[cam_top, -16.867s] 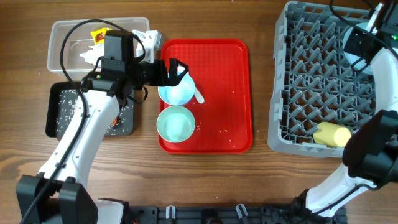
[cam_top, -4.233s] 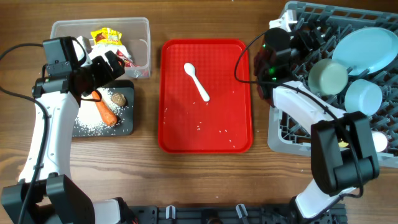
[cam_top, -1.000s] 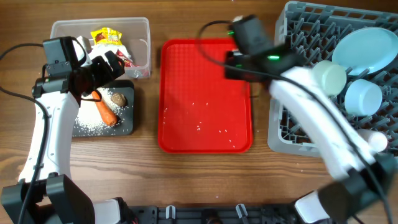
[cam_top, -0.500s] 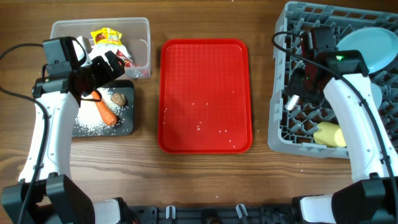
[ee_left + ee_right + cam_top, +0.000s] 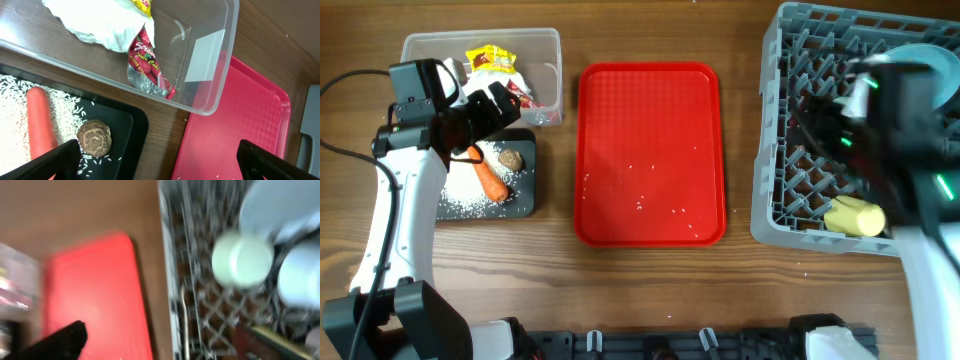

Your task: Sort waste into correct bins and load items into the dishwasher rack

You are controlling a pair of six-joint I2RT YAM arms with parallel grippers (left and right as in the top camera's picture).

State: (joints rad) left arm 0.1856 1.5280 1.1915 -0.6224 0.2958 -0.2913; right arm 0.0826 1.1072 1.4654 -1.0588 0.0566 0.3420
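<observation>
The grey dishwasher rack [image 5: 790, 170] stands at the right and holds a yellow cup [image 5: 854, 215] and a light blue plate [image 5: 923, 52]. My right arm [image 5: 890, 115] is a blur above it. In the right wrist view my right gripper [image 5: 165, 347] is open and empty over the rack's [image 5: 200, 305] left edge, near a pale cup [image 5: 242, 260], a light blue bowl [image 5: 300, 280] and the plate [image 5: 280, 205]. My left gripper [image 5: 160, 170] hangs open between the clear bin [image 5: 210, 75], with tissue [image 5: 95, 20] and a red wrapper [image 5: 147, 65], and the black bin [image 5: 135, 125], with carrot [image 5: 37, 120], brown lump [image 5: 94, 137] and rice.
A flat red tray [image 5: 650, 150] with a few rice grains lies in the middle, between the bins [image 5: 545, 70] and the rack. A yellow wrapper [image 5: 490, 57] lies in the clear bin. Bare wood runs along the front of the table.
My right arm has swung from the rack's right side to above its left edge, and its jaws have gone from shut to open. The left arm has moved from over the red tray to the bins.
</observation>
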